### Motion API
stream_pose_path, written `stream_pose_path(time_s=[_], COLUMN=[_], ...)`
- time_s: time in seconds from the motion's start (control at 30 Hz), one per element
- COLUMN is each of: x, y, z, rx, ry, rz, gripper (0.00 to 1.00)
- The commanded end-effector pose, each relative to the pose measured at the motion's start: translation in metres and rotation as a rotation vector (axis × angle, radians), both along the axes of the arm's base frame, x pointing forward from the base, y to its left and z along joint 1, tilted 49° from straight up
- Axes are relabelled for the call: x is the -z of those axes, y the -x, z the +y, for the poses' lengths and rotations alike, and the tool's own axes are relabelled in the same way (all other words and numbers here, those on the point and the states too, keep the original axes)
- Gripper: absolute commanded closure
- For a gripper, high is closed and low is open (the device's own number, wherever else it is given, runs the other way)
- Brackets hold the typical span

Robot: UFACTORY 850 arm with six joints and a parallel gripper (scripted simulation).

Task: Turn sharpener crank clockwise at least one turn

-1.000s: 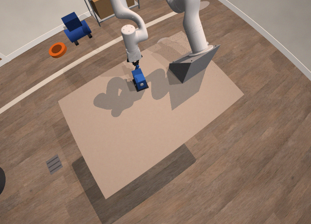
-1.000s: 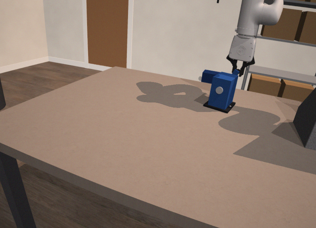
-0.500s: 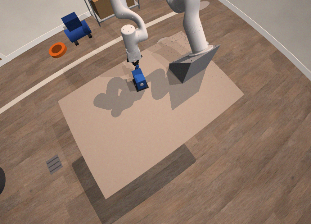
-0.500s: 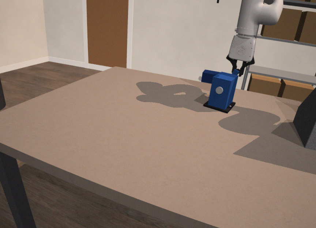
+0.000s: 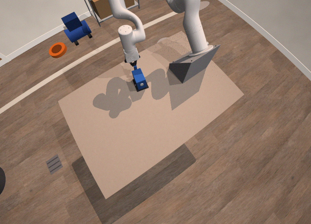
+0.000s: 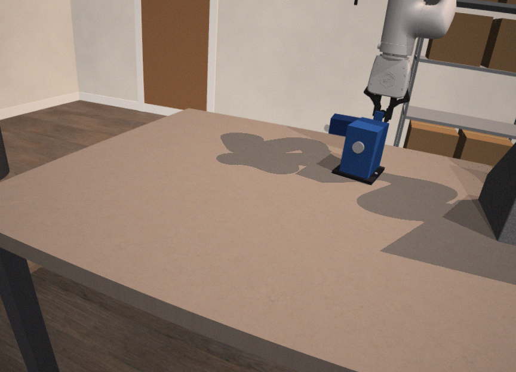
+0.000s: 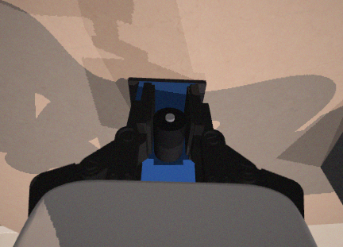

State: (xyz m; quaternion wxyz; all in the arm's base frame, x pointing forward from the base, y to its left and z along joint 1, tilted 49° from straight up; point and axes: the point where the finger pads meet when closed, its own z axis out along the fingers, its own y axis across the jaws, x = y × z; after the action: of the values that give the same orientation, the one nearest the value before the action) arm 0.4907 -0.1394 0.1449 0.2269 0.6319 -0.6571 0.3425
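Observation:
The blue pencil sharpener (image 5: 139, 78) (image 6: 361, 150) stands on a black base on the tan table (image 5: 140, 131) (image 6: 166, 218), with a grey disc on the face away from the crank. Its blue crank arm (image 5: 135, 67) (image 6: 378, 115) (image 7: 168, 173) points straight up behind the body. The dark cylindrical knob (image 7: 170, 137) sits at the top of the circle. My gripper (image 5: 133, 64) (image 6: 385, 110) (image 7: 170, 99) hangs straight down over it and is shut on the knob, one black finger on each side. The knob itself is hidden in the top and exterior views.
The arm's grey wedge base (image 5: 192, 63) (image 6: 500, 201) stands on the table to the right of the sharpener. Shelves with brown boxes (image 6: 458, 47) are behind the table. A blue machine like a motor and an orange ring (image 5: 57, 49) are on the floor.

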Motion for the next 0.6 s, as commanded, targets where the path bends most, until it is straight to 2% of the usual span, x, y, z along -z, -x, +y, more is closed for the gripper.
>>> stream_pose_path(time_s=[0.0,0.27,0.3,0.57], x=[-0.0008,-0.0008,-0.0008,-0.0008], y=[-0.0027,-0.0027,-0.0027,-0.0027], z=[0.0005,0.0005,0.0005,0.0005], rx=[0.000,0.000,0.000,0.000], ry=[0.000,0.000,0.000,0.000], rz=[0.000,0.000,0.000,0.000], gripper=[1.00,1.00,0.46,0.46])
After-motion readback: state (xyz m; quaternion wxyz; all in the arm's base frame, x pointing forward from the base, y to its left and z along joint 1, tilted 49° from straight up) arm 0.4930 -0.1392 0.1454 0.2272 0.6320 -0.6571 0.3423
